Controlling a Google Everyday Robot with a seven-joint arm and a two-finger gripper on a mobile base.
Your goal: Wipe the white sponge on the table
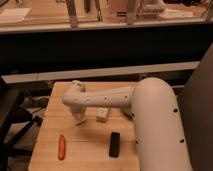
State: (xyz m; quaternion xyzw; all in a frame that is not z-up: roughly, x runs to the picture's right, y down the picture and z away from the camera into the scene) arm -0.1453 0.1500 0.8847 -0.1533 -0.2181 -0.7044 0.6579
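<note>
The white sponge (102, 114) is lying near the middle of the tabletop (85, 156), a small pale block just on the near side of the arm's forearm (102, 98), which is stretching across the scene from right to left above it. The sponge is looking nearly square from here, so I am not making out a clear long axis.

The gripper (80, 119) is hanging down from the wrist at the left end of the forearm, low over the tabletop. The sponge is sitting just to its right, at about the same depth, so the coming move is likely turning on a short sideways shift to the right. The gripper is showing only as a pale lump, but it is closed, and I cannot tell whether it is touching the wood.

Nearer the camera, an orange object (61, 146) is lying to the left and a black object (115, 144) to the right, both well apart from the sponge.
</note>
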